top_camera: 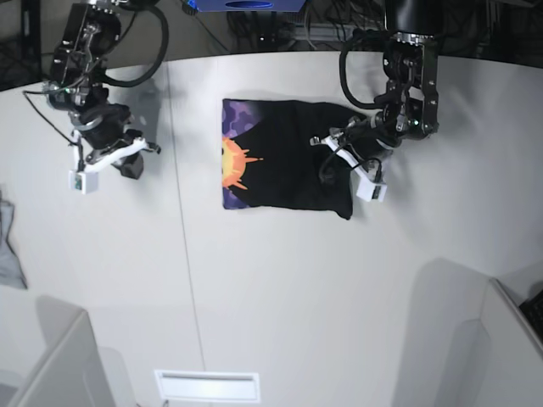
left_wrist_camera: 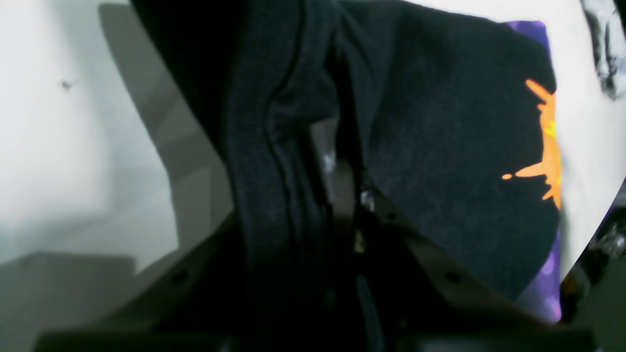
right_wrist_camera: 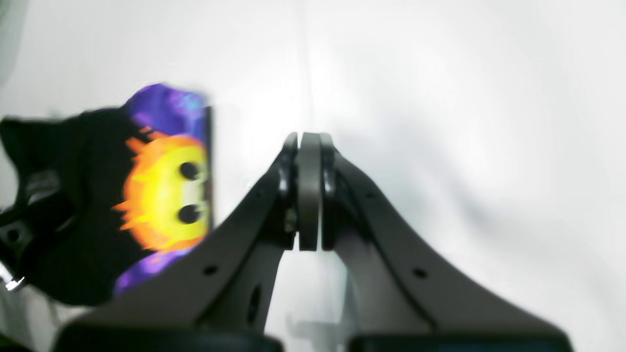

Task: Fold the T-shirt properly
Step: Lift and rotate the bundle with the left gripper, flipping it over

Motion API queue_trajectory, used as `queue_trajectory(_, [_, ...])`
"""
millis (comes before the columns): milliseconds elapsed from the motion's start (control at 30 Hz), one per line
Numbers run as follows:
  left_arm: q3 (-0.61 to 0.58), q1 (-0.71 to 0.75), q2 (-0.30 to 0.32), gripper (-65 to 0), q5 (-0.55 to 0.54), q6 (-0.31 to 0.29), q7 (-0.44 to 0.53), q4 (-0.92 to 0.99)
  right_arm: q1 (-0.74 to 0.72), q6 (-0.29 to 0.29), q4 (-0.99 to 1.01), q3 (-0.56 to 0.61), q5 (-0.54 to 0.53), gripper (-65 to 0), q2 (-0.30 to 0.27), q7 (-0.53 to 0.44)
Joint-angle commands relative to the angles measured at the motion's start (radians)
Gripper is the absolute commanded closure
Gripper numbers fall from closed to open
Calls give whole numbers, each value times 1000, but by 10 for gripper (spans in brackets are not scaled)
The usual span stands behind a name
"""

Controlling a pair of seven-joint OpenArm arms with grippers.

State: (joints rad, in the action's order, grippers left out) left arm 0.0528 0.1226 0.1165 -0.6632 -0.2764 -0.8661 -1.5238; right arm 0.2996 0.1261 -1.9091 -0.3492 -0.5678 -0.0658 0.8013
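The black T-shirt (top_camera: 288, 157) lies folded into a rectangle on the white table (top_camera: 280, 280), with its orange-yellow sun and purple print along its left edge. My left gripper (top_camera: 333, 161) is at the shirt's right edge. In the left wrist view, bunched black T-shirt (left_wrist_camera: 440, 146) cloth runs between the fingers of the left gripper (left_wrist_camera: 349, 195), which is shut on it. My right gripper (top_camera: 127, 157) hovers over bare table far to the left of the shirt. Seen from the right wrist, the right gripper (right_wrist_camera: 309, 142) is shut on nothing, and the T-shirt (right_wrist_camera: 98, 205) lies off to its left.
A small grey cloth (top_camera: 8, 246) lies at the table's left edge. White partitions stand at the front left (top_camera: 59, 365) and front right (top_camera: 484, 339). A white slotted plate (top_camera: 208, 386) sits at the front edge. Cables and equipment crowd the back.
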Motion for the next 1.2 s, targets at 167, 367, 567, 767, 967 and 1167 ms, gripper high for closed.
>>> queue_trajectory(167, [-11,-28,68,0,12,2,-130,-39,49,8,-17,-121,-10,0,-7,-24])
queue_trajectory(367, [-198,-100,196,0,12,2,-150,-33,79,8,-16,-213,-10,0,-7,-21])
queue_trajectory(567, [-400,-217,249,0,12,1,-153,-31,102,10,-14,-293,-10,0,-7,-24])
queue_trajectory(767, [-683,-360,292,0,12,-1,-150,-36,114,10,-14,-371,-10,0,-2,-21])
queue_trajectory(967, [-884,-486,311,0,12,-1,-149,-34,122,10,-14,-479,-5,0,47,-20])
queue_trajectory(1167, [-986,-573,314,0,12,-4,-149,-36,149,10,-14,-488,-5,0,83,-24])
